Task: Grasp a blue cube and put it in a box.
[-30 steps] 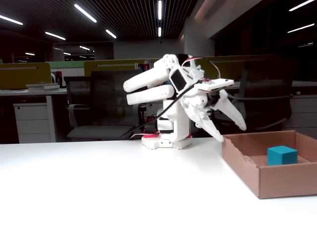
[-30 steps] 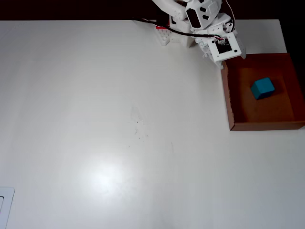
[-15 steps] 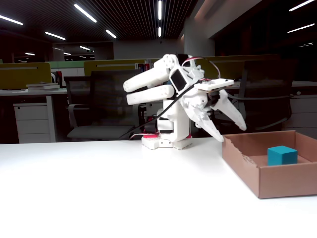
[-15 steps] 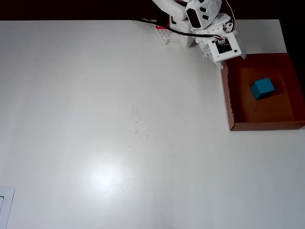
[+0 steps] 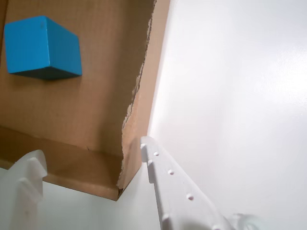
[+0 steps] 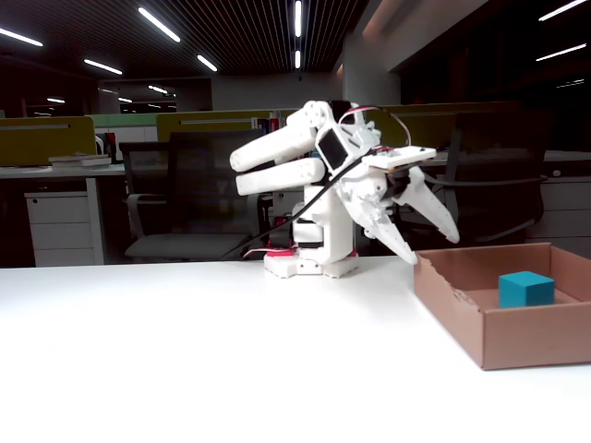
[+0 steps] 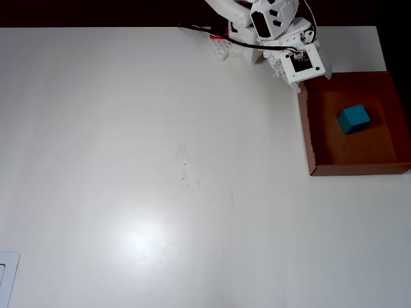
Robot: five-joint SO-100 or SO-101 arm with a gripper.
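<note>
Cube deposited, arm folded near its base.

In the fixed view, left to right: the gripper (image 6: 434, 247) hangs above the table (image 6: 185, 351) with fingers (image 6: 443, 221) spread and empty, beside the box (image 6: 480, 337); the blue cube (image 6: 526, 289) rests inside, so the placing looks complete.

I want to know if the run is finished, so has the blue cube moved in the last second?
No. In the overhead view the blue cube sits at the same spot inside the box, just as before.
</note>
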